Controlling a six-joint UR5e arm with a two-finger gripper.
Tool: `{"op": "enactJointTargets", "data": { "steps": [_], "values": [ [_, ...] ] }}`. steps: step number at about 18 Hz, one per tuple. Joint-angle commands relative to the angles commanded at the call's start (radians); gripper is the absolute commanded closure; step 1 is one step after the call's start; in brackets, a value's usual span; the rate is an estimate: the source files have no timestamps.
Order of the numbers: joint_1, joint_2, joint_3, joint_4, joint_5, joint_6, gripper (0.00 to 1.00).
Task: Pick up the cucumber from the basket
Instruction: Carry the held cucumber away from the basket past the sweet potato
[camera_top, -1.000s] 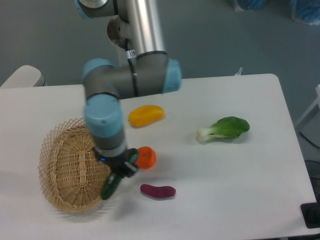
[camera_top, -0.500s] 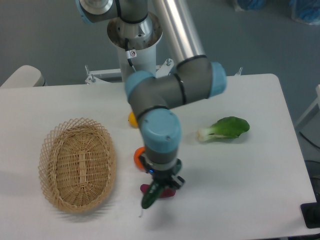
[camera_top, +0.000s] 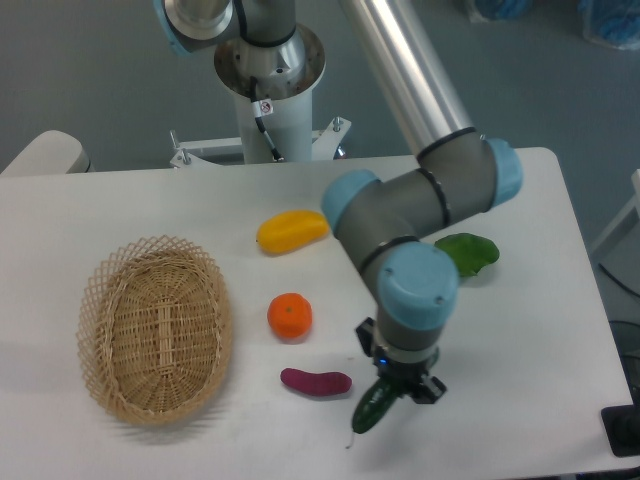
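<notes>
Dark green glossy cucumber (camera_top: 373, 408) hangs clamped in the gripper (camera_top: 398, 385) (clear of the oval wicker basket (camera_top: 155, 330)); lowering looks next.

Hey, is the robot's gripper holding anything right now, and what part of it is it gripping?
Yes. The gripper holds the cucumber around its middle; one end hangs down to the lower left, above the table.

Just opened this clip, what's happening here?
The gripper holds the dark green cucumber above the table's near edge, right of the purple sweet potato. The wicker basket on the left is empty. An orange, a yellow fruit and the bok choy lie on the table.
</notes>
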Motion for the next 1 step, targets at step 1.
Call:
{"op": "enactJointTargets", "data": {
  "steps": [1],
  "values": [
    [0.006, -0.003, 0.000, 0.000, -0.002, 0.014, 0.84]
  ]
}}
